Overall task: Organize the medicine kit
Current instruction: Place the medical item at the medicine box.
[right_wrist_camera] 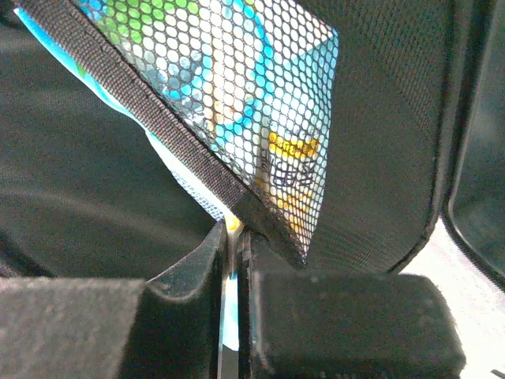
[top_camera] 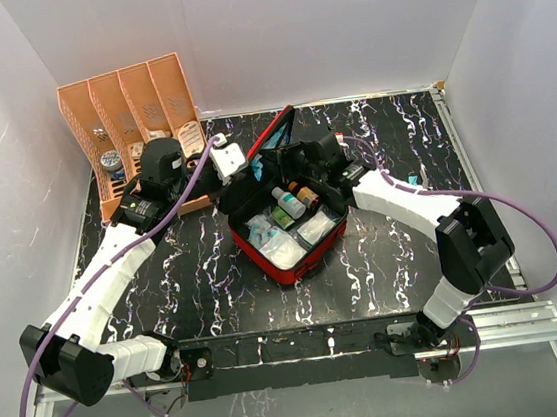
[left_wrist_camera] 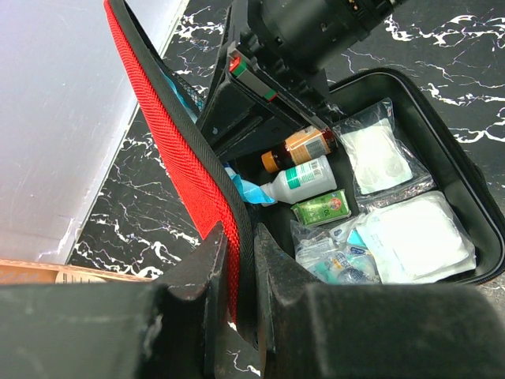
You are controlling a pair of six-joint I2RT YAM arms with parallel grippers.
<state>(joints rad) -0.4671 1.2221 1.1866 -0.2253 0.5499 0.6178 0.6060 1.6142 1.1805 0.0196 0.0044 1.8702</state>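
The red medicine kit (top_camera: 288, 272) lies open mid-table with its lid (top_camera: 282, 125) standing up. My left gripper (top_camera: 240, 170) is shut on the lid's red edge (left_wrist_camera: 207, 185); in the left wrist view the gripper (left_wrist_camera: 239, 246) pinches that rim. The tray holds an amber bottle (left_wrist_camera: 304, 145), a white bottle (left_wrist_camera: 304, 175), a green box (left_wrist_camera: 322, 208) and clear gauze packets (left_wrist_camera: 418, 237). My right gripper (top_camera: 291, 157) is inside the lid, shut (right_wrist_camera: 234, 230) on a thin blue-white flat packet (right_wrist_camera: 185, 178) whose upper part sits behind the lid's mesh pocket (right_wrist_camera: 260, 103).
An orange slotted rack (top_camera: 126, 110) stands at the back left, close behind my left arm, with small items in its slots. White walls enclose the back and both sides. The black marbled tabletop (top_camera: 415, 253) shows to the right and in front of the kit.
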